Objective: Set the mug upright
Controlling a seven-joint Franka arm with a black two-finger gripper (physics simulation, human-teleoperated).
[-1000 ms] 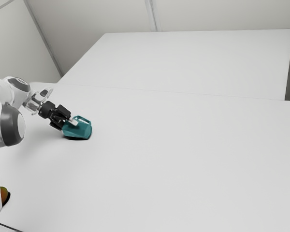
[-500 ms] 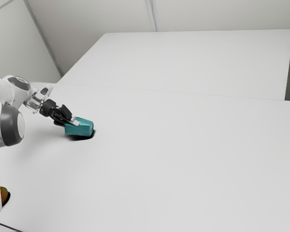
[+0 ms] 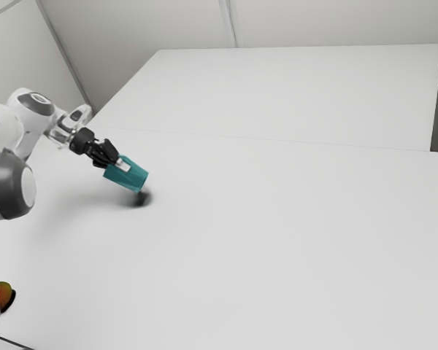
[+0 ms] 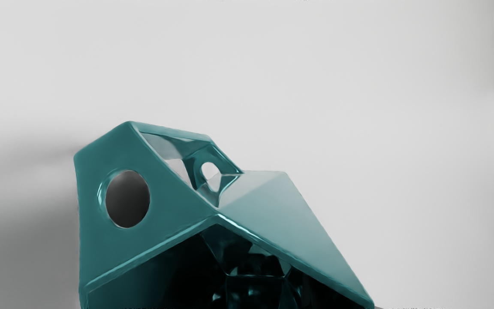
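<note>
Mug (image 3: 128,177) is off the table (image 3: 277,240), tilted, with its base end slanting down and toward the exterior view's right; its soft shadow (image 3: 141,199) lies just below the lowest corner. Gripper (image 3: 120,165) is at the mouth end, and we read it as clamped on the mug, since nothing else visible bears the weight; the far finger is hard to make out, so the exact pinch is our inference. In the wrist view the dark mouth (image 4: 251,262) opens toward the hand. Step in hand, as we judge it: bring the mug from this slant to vertical. We should turn the wrist slowly, swinging the base under the mouth, with enough height that the low corner does not catch and twist the mug in our grasp. Faceted walls may let it pivot, so steady pressure matters. Once the base is level, we should lower straight down, let it seat flat, and only then release, backing away along the wall so as not to tip it.
</note>
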